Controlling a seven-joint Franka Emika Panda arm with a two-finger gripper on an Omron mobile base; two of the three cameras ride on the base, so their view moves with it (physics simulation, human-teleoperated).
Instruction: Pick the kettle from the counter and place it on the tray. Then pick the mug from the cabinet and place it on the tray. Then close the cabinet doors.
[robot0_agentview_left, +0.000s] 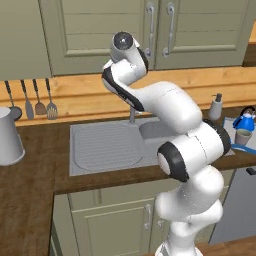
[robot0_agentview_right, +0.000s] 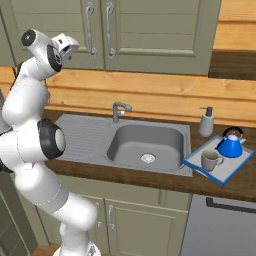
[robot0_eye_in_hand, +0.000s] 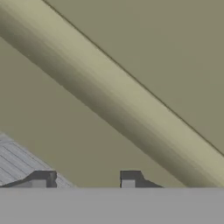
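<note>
The blue kettle (robot0_agentview_right: 231, 145) and the grey-beige mug (robot0_agentview_right: 210, 160) stand side by side on the blue-rimmed tray (robot0_agentview_right: 199, 166) at the right of the counter (robot0_agentview_right: 150, 177). They also show at the right edge of the left base view: kettle (robot0_agentview_left: 245, 121), mug (robot0_agentview_left: 243, 136). Both cabinet doors (robot0_agentview_right: 150, 30) lie flush and closed, their silver handles (robot0_agentview_right: 90, 30) meeting in the middle. My gripper (robot0_eye_in_hand: 85, 179) is raised against the left door's (robot0_agentview_left: 95, 35) panel, open, with nothing between its fingertips (robot0_eye_in_hand: 41, 179). The hand (robot0_agentview_right: 65, 45) sits just left of the handles.
A steel sink (robot0_agentview_right: 145, 142) with a tap (robot0_agentview_right: 119, 110) and ribbed drainboard (robot0_agentview_left: 105, 145) lies below the arm. A soap dispenser (robot0_agentview_right: 206, 122) stands behind the tray. A large pale jug (robot0_agentview_left: 7, 137) and hanging utensils (robot0_agentview_left: 30, 100) are at the left.
</note>
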